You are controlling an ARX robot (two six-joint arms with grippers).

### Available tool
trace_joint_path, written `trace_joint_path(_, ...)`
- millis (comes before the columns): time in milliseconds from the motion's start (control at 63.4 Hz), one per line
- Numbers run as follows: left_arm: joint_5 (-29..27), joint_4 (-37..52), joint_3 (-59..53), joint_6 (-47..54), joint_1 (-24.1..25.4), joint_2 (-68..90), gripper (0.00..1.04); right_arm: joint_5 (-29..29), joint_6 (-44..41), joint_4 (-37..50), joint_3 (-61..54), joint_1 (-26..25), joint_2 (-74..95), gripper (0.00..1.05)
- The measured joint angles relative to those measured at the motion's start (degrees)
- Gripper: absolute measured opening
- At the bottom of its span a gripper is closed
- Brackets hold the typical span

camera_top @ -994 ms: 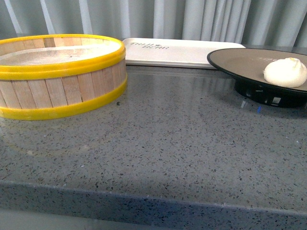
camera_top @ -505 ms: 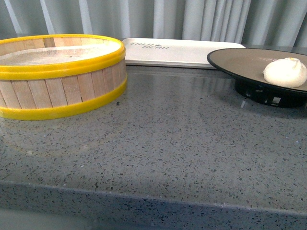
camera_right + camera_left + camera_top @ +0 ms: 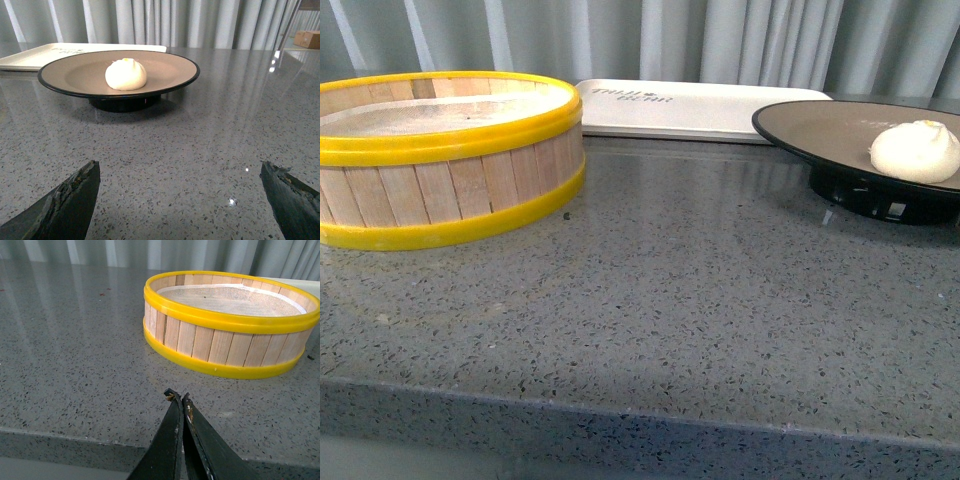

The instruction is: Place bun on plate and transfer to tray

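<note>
Nothing has shifted since a moment ago: small cream-white pleated bun (image 3: 916, 151) sits on the brown, black-rimmed round plate (image 3: 820, 125) at frame right; flat off-white rectangular tray (image 3: 720, 110) lies upper centre. Left gripper (image 3: 178, 395) is pressed together, empty; right gripper (image 3: 179, 167) is spread wide.

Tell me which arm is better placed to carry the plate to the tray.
Probably the right: the open right gripper faces the plate holding the bun; the shut left gripper faces the steamer basket.
</note>
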Motion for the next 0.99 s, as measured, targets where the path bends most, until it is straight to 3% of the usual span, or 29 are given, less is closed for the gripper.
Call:
trace_joint_path(615,0.0,-6.95,-1.42,-0.02,0.0,-10.21,0.04,0.0,0.02,0.0,0.0,0.0,0.0,0.96)
trace_joint_path(726,0.0,-16.81,-1.4,-0.04,0.0,-18.62,0.04,0.0,0.02,0.0,0.0,0.0,0.0,0.96)
trace_joint_path(994,0.0,-17.2,-1.4,-0.02,0.0,-20.04,0.04,0.0,0.0,0.0,0.0,0.0,0.0,0.96)
